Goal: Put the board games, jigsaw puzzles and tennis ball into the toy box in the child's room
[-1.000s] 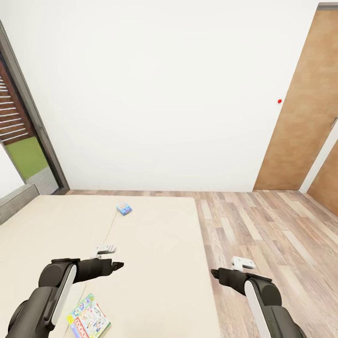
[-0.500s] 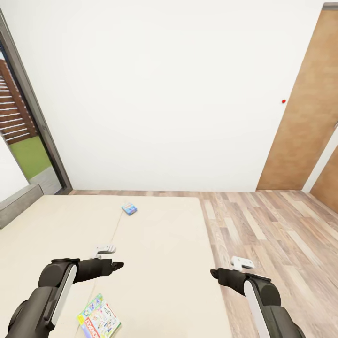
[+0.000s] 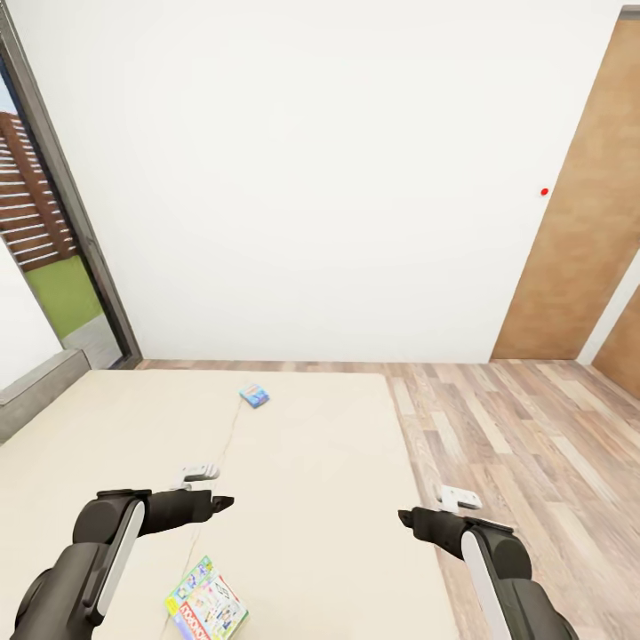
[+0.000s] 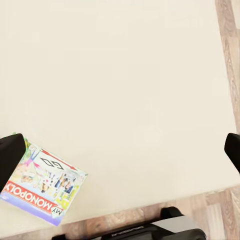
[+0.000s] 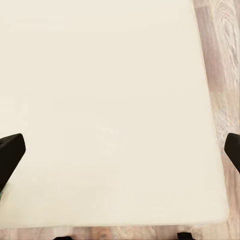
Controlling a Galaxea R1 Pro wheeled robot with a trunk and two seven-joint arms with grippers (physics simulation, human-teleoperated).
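Lying flat on the cream bed (image 3: 311, 444), the My Monopoly board game (image 3: 206, 611) sits near its foot edge, a small blue board game (image 3: 254, 395) farther up, while the left hand (image 3: 222, 503) and right hand (image 3: 407, 517) hover above it, fingers spread wide, empty.

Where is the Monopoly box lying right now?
In the head view, the Monopoly box lies flat on the bed near its close edge, just below the left gripper.
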